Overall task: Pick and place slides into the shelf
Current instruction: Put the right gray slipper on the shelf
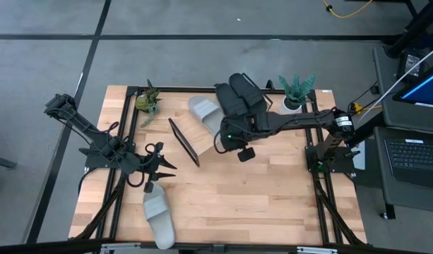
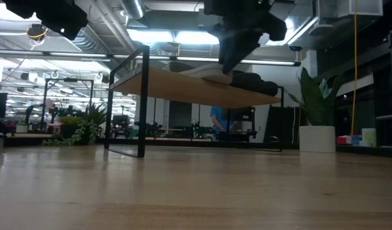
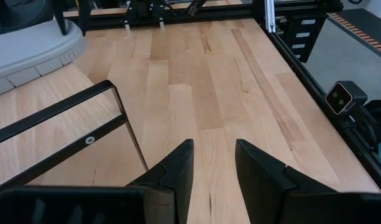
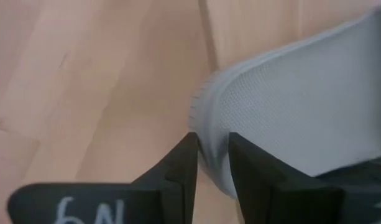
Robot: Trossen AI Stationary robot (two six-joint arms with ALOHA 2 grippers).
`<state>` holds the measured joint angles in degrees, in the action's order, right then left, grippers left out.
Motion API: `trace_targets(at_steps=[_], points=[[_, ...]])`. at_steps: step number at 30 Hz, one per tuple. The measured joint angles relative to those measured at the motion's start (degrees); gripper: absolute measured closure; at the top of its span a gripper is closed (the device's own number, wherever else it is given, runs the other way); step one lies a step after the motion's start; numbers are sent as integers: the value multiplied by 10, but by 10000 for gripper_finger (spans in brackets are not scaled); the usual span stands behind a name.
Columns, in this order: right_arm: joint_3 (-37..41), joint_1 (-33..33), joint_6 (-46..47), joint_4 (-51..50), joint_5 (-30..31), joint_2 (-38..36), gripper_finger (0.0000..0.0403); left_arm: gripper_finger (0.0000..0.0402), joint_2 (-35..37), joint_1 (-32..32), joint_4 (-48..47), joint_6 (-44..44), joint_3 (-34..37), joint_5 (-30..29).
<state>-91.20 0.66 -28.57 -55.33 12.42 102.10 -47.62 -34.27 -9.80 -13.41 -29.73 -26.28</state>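
Note:
The shelf [image 2: 196, 86] stands at the table's far middle, its board tilted on a black wire frame [image 1: 182, 141]. Two black slides [image 1: 241, 95] and a grey slide [image 1: 204, 113] lie on it side by side. My right gripper [image 4: 213, 155] hangs over the grey slide's near end, pointing steeply down, open, with the slide's rim between its fingers. A second grey slide [image 1: 159, 219] lies flat on the table near the front left. My left gripper [image 1: 163, 166] hovers open beyond that slide, left of the shelf, with nothing between its fingers [image 3: 178, 168]. My right gripper comes from above at the end rim [image 4: 209, 124] of the grey slide on the shelf, one finger on either side of the rim. Whether the fingers touch it, I cannot tell. The slide lies on the shelf board.
A small leafy plant [image 1: 149, 102] stands at the far left corner and a potted plant [image 1: 297, 88] in a white pot at the far right. Bare wood stretches across the table's middle and near right [image 1: 273, 204].

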Motion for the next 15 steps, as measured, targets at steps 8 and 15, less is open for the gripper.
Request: trace_targets(at_steps=[8,15], points=[[-29,0,1,2,4,1,311,292,0,0,0,0,0,0],[-33,0,36,-32,4,1,311,292,0,0,0,0,0,0]])
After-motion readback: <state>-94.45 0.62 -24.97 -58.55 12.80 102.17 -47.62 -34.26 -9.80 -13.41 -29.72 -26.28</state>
